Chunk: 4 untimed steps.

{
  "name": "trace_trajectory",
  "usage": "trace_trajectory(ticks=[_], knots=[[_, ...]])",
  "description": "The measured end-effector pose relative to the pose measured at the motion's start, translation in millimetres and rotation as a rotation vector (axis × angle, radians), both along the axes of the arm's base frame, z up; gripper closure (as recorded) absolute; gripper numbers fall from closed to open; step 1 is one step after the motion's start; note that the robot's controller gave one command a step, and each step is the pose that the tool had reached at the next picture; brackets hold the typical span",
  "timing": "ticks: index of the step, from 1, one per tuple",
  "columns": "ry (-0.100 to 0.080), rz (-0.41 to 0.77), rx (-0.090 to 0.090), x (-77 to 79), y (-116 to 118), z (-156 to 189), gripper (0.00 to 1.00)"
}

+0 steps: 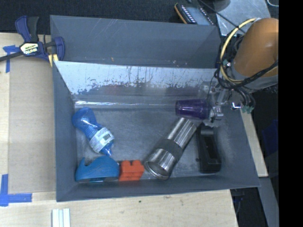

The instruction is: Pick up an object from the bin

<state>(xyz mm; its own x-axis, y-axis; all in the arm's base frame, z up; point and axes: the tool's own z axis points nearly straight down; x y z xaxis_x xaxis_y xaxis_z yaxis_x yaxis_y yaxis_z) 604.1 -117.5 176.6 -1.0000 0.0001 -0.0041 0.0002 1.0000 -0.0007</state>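
My gripper point(214, 111) hangs at the right side of the bin, near the back wall. It is shut on the right end of a dark purple cylinder point(191, 109), which sticks out level to the left. Just below lies a silver metal cylinder point(170, 145), slanting down to the left with its open end toward the front wall. A black oblong block point(208, 150) lies under the gripper, along the right wall.
At the left lie a blue bottle with a white label point(93, 130), a blue rounded thing point(96, 170) and an orange block point(131, 170) along the front wall. The arm with its orange cover and cables reaches in over the right rim.
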Motion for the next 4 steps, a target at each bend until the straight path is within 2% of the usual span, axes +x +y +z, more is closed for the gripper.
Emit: trace_trajectory(ticks=[1, 2, 3, 4], knots=[[0.004, -0.134, 0.009, 22.1, -11.8, -101.8, 0.0], [0.008, -0.247, 0.008, 17.9, -16.0, -106.8, 0.0], [0.004, -0.135, 0.01, 22.0, -11.2, -102.2, 0.0], [0.009, -0.245, 0.011, 18.5, -15.3, -105.9, 0.0]])
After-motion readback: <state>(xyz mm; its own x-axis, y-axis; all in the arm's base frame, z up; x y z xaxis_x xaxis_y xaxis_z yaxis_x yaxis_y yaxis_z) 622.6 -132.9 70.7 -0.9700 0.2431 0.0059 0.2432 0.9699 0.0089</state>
